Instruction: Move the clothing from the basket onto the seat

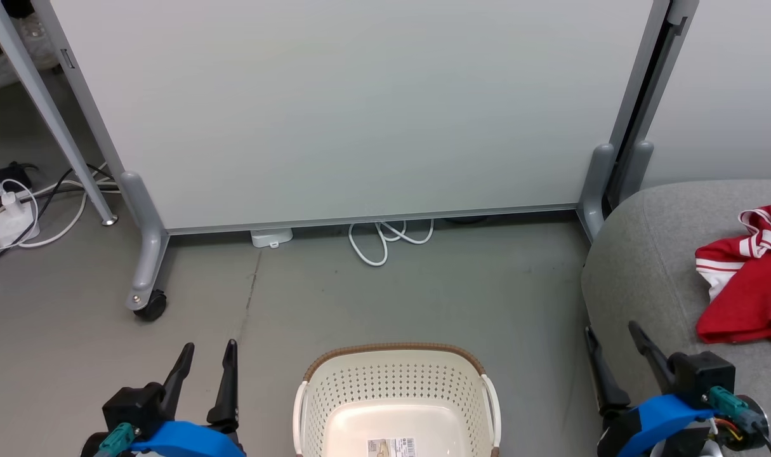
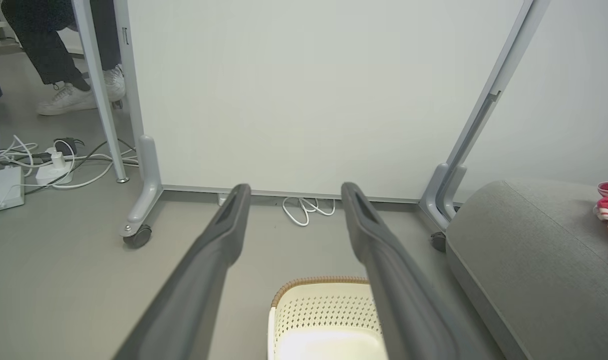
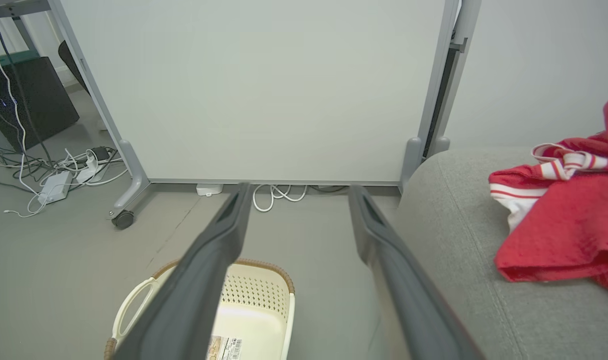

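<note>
The cream basket stands on the floor at the bottom centre of the head view, with only a paper label on its floor. Red clothing with white stripes lies crumpled on the grey seat at the right. My left gripper is open, left of the basket, holding nothing. My right gripper is open beside the seat's front corner, holding nothing. The left wrist view shows the basket below its fingers and the seat. The right wrist view shows the clothing on the seat and the basket.
A large white wheeled partition stands behind the basket, its caster at the left. A white cable loops under it; a power strip and cords lie at far left. A person's shoes rest behind the partition.
</note>
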